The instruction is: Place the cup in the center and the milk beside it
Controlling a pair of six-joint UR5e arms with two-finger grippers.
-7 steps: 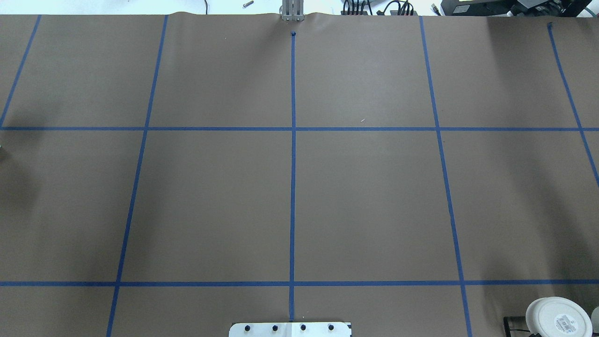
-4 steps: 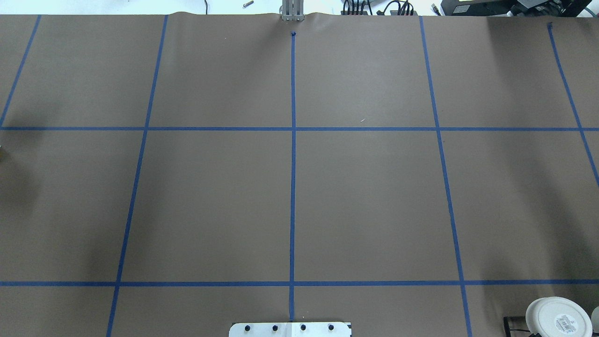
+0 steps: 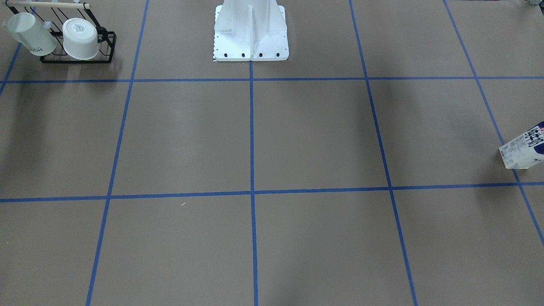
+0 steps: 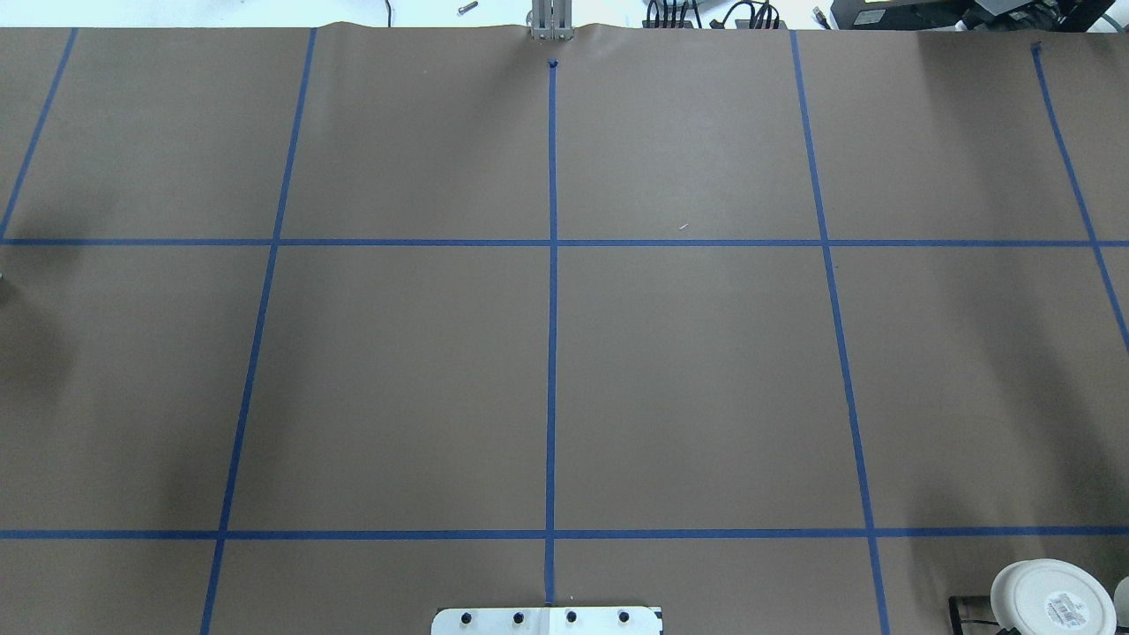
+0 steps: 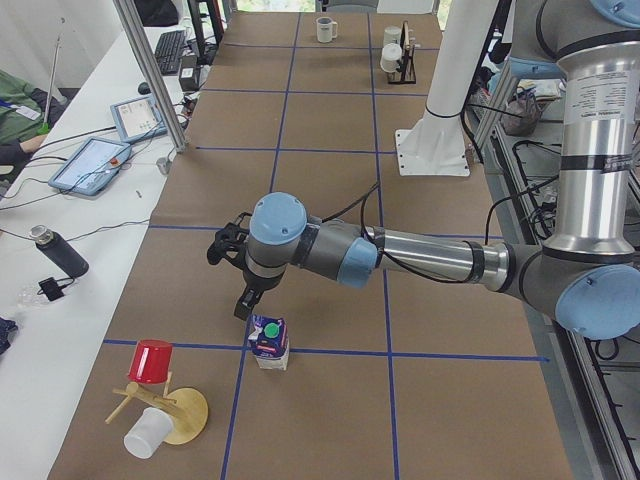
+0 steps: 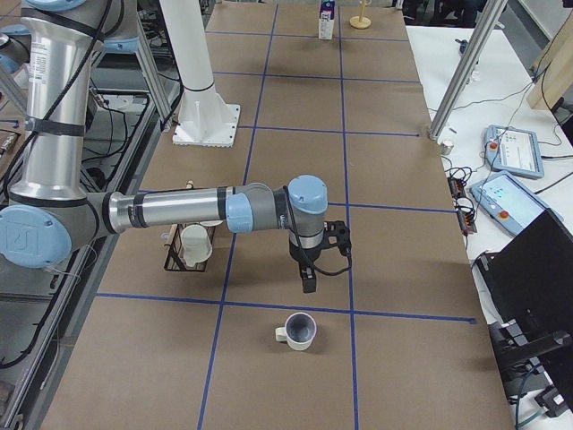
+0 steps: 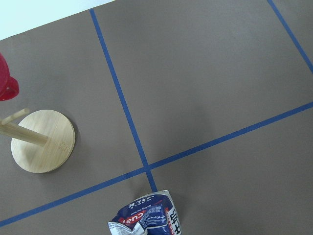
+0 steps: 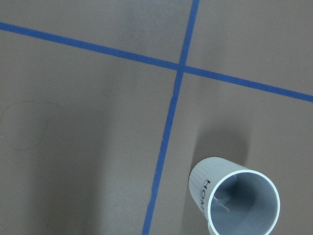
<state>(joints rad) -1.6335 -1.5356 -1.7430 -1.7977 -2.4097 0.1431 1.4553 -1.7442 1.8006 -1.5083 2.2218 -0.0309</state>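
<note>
The cup stands upright at the table's right end, mouth up, dark grey inside, handle toward the robot's side. It sits just beside a blue tape line and well away from the centre. The right gripper hangs above the table near the cup, apart from it, with nothing seen in it. How wide it stands, nobody can tell from this side view.

Over at the left end, the milk is upright, green cap on top, right at a tape crossing. The left gripper hovers just beside and above the carton, not touching. Its opening cannot be told either.

Near the right arm, a black wire rack holds 2 white cups, a wide one and a lettered one. Beyond the milk, a wooden stand carries a red cup and a white cup.
</note>
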